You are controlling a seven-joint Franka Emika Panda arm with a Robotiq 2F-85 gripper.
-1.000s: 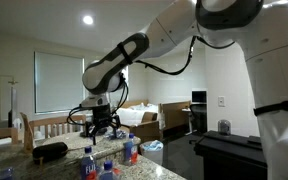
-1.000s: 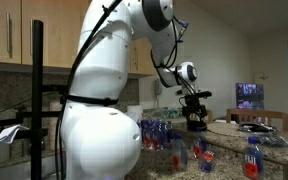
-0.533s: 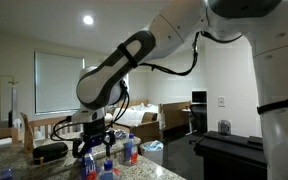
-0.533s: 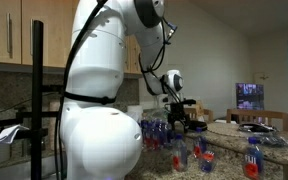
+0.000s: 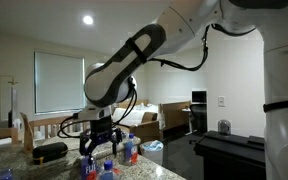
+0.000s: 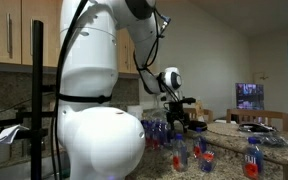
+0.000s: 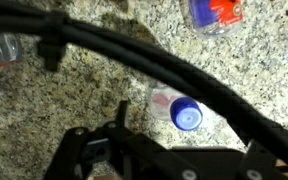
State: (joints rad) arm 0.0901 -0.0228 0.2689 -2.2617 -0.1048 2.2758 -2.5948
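Granite-patterned surface (image 7: 74,115) with the gripper (image 5: 97,150) hanging just above it, jaws spread as wide as they go and holding nothing. Closest to the gripper is a blue-capped bottle (image 7: 185,113). The wrist view shows it cap-first, just ahead of the gripper's dark body and under it, with no contact visible. A black cable (image 7: 134,60) crosses that view on a slant, between the camera and the surface.

Farther ahead of the gripper sits a red-labelled bottle (image 7: 216,12), well apart from the blue-capped one. Off to one side of the gripper lies a clear bottle (image 7: 4,55), only partly in view.

In an exterior view, a further bottle (image 5: 130,150) with a red label stands just beside the gripper, and a black object (image 5: 50,152) rests on the surface near it on the opposite side. Behind the gripper come wooden chairs (image 5: 44,125), then a window blind (image 5: 59,82) on the far wall.

In an exterior view, the robot's white body (image 6: 99,130) fills the foreground, with wooden cabinets (image 6: 14,35) behind it and a lit screen (image 6: 249,95) far beyond the gripper.
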